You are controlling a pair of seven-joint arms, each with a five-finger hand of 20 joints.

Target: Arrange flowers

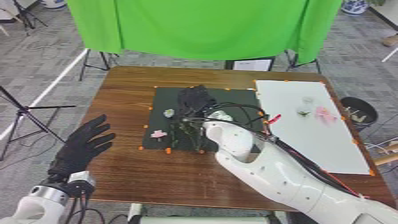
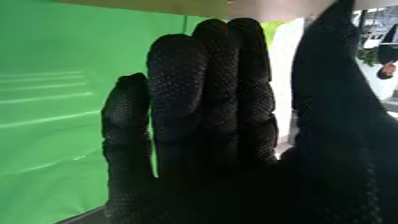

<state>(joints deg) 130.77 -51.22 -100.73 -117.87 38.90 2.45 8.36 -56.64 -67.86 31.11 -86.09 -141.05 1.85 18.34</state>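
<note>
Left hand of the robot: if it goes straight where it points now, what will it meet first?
For the left hand, the way looks free over the table, left of the dark mat; the green cloth beyond may come first, though height is unclear.

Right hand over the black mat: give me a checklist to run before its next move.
1. Right hand open, nothing between thumb and fingers: ok.
2. Left hand off the black mat: ok, open over the table's left side.
3. Pink flower on the black mat not covered by a hand: ok.
4. Spot beneath the right hand free: cannot tell, hidden.
5. White mat bare: not ok, a pink item lies there.
</note>
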